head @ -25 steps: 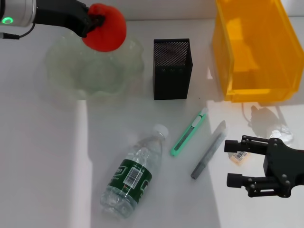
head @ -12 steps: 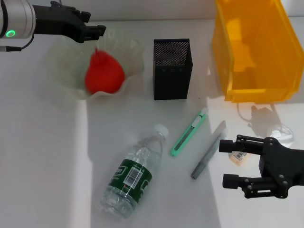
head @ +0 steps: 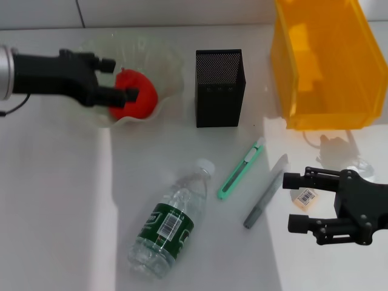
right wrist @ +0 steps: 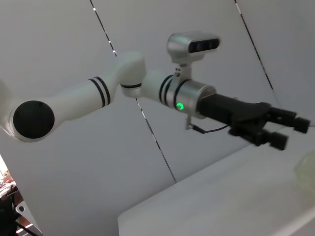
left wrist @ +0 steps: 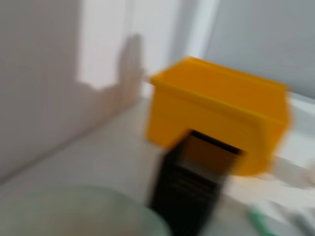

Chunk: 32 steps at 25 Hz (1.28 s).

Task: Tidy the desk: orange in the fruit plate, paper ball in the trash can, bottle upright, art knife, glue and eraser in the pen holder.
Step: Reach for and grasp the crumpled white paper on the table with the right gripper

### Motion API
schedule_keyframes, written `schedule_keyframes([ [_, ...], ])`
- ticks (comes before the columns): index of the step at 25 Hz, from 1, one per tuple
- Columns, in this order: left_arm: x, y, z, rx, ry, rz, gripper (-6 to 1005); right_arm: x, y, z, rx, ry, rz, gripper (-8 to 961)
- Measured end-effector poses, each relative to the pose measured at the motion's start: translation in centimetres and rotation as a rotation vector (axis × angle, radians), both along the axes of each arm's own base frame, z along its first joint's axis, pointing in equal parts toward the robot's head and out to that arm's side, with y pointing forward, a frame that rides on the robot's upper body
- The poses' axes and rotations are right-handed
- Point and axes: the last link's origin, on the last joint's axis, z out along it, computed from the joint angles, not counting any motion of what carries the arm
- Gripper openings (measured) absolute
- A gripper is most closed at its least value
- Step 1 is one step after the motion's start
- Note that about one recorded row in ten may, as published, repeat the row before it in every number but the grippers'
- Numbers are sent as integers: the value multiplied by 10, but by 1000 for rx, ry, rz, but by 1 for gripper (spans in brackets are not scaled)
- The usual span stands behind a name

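Observation:
The orange (head: pixel 138 99) lies in the translucent fruit plate (head: pixel 167 66) at the back left. My left gripper (head: pixel 120 79) hovers open just over it, holding nothing. The bottle (head: pixel 173 221) lies on its side at the front centre. To its right are the green art knife (head: pixel 241 170) and the grey glue stick (head: pixel 267 191). The eraser (head: pixel 304 197) shows between the fingers of my open right gripper (head: pixel 291 202). The paper ball (head: pixel 359 163) sits just behind that gripper. Behind them stand the black mesh pen holder (head: pixel 219 88) and the yellow trash can (head: pixel 324 60).
The blurred left wrist view shows the trash can (left wrist: pixel 216 113), the pen holder (left wrist: pixel 192 187) and the plate rim (left wrist: pixel 74 211). The right wrist view shows the left arm and its gripper (right wrist: pixel 290 130) across the table.
The left gripper let go of the orange, which dropped into the plate; the gripper then moved lower over the plate. The right gripper hardly moved.

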Motion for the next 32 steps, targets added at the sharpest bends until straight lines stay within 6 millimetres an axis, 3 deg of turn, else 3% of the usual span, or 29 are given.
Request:
schedule_keyframes([
  [2, -8, -26, 2, -116, -30, -48, 814, 0, 5, 8, -14, -11, -34, 810],
  [5, -20, -56, 5, -218, -83, -95, 856, -4, 15, 27, -52, -45, -78, 810],
  [9, -36, -88, 3, -306, -153, -119, 855, -20, 38, 63, -85, -162, -136, 809],
  [11, -42, -93, 1, -313, -167, -113, 855, -41, 56, 94, -86, -296, -181, 809],
  [12, -46, -96, 0, -311, -175, -107, 855, -41, 56, 94, -86, -296, -181, 809],
  [13, -48, -97, -1, -309, -183, -102, 854, -59, 65, 109, -86, -412, -209, 809],
  [18, -56, -100, -9, -309, -210, -81, 853, -95, 81, 126, -66, -683, -281, 808],
  [21, -56, -99, -12, -314, -209, -81, 853, -108, 89, 122, -58, -928, -343, 807],
  [22, -56, -100, -13, -315, -208, -84, 853, -108, 89, 122, -58, -928, -343, 807],
  [27, -57, -101, -16, -320, -208, -81, 851, -94, 94, 100, -32, -1160, -438, 807],
  [32, -57, -100, -17, -314, -204, -85, 850, -76, 100, 76, -7, -1249, -460, 806],
])
